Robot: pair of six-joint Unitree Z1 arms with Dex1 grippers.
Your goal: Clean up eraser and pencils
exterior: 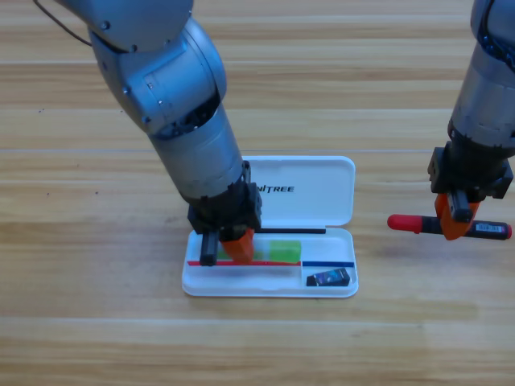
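The left gripper (233,245) reached into the open white case's (322,193) long compartment over the green-ended pen (283,251); its grip could not be told. The eraser (329,278) lay in the case's right-hand compartment. The right gripper (455,221) clasped the red-and-black marker (447,226) above the table (80,241), right of the case.

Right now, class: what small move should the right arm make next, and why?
Probably move the marker toward the case: the right gripper holds it above the table, while the eraser and green-ended pen already lie in the white case.
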